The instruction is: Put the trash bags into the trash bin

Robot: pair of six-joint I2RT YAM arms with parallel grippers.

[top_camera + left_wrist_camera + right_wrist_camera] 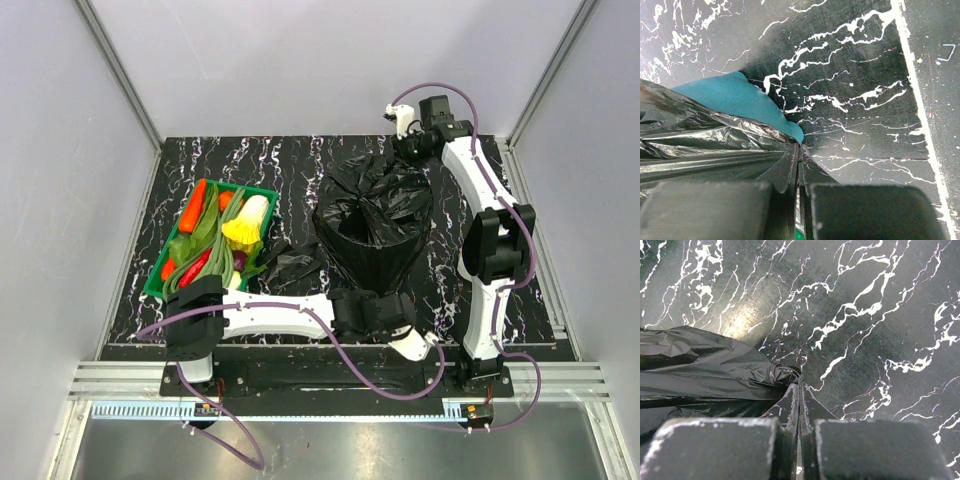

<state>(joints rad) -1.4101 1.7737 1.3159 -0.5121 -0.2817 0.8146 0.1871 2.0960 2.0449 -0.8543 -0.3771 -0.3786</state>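
The big trash bag (pixel 375 215) sat over the trash bin (pixel 730 95), near the middle of the black marble table (pixel 250 160). From above, the shiny black plastic hid the bin all the way round. The bag's mouth was open and dark inside. In the left wrist view, a bit of the bin's teal side peeked out under the crinkly plastic.

The left gripper (pixel 799 152) was at the near side of the bin. Its fingers were squeezed tight together, pinching a fold of the big trash bag. The right gripper (pixel 799 387) was at the far side of the bin. Its fingers were squeezed tight too, with a little bunch of the same bag caught between them.

The small trash bag (pixel 290 262) lay flat on the table in a folded bundle. It was just left of the bin, between the bin and the green tray (pixel 245 188). No gripper was touching it.

The tray stood on the left part of the table. It held vegetables, with a carrot (pixel 192 208) and a red chili (pixel 195 268) among them.
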